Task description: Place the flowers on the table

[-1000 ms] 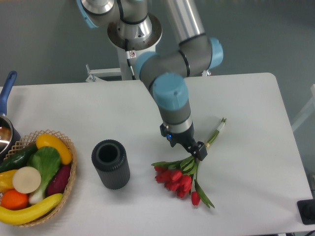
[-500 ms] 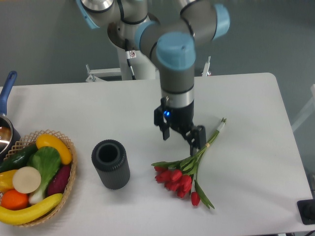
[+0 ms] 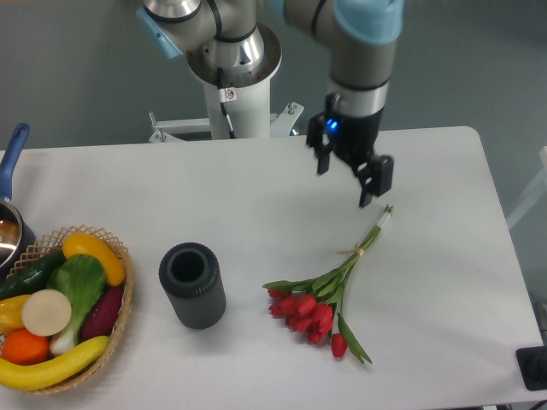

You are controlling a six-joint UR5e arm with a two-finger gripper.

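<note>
Table (image 3: 444,256): white top, rounded corners, smooth matte finish; the near edge runs along the bottom of the view, the right edge slants toward the far right corner.

Basket (image 3: 120,318): woven wicker, near left, holding toy vegetables and fruit, among them a banana (image 3: 53,366) on the near side and a yellow pepper (image 3: 94,252) on the far side. Bare tabletop lies between it and the vase.

Vase (image 3: 192,284): dark grey ribbed cylinder, upright, mouth open upward, left of centre, apart from the basket and the blooms.

Flowers (image 3: 318,306): red tulips with green stems and leaves, lying flat on the table right of centre; heads point near-left, stem ends point far-right. Nothing touches them. Bare surface surrounds them to the right and near edges.

Pot (image 3: 10,218): at the far left edge, blue handle, partly out of view.

Gripper (image 3: 352,175): raised above the far part of the table, beyond the stem ends, fingers spread apart and holding nothing.

Room: grey wall and floor behind; white arm pedestal (image 3: 232,107) at the far edge.
</note>
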